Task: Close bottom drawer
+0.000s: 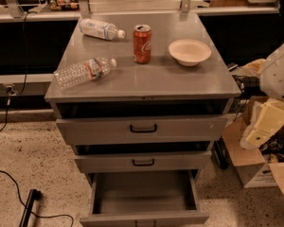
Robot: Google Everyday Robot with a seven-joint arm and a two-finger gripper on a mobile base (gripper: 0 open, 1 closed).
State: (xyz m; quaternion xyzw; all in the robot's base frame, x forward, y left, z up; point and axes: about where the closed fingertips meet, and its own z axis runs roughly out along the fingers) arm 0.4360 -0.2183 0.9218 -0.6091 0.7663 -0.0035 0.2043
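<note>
While the bottom drawer (144,200) sits pulled far out at bottom centre, below the slightly open middle drawer (143,162) and top drawer (143,128), I have the pincer (262,124) at the right edge, mid-height, clear of the cabinet. It's released, not clenched. The surface (180,79) carries two lying bottles (84,72), an upright red can (142,43) and a white bowl (190,51).
</note>
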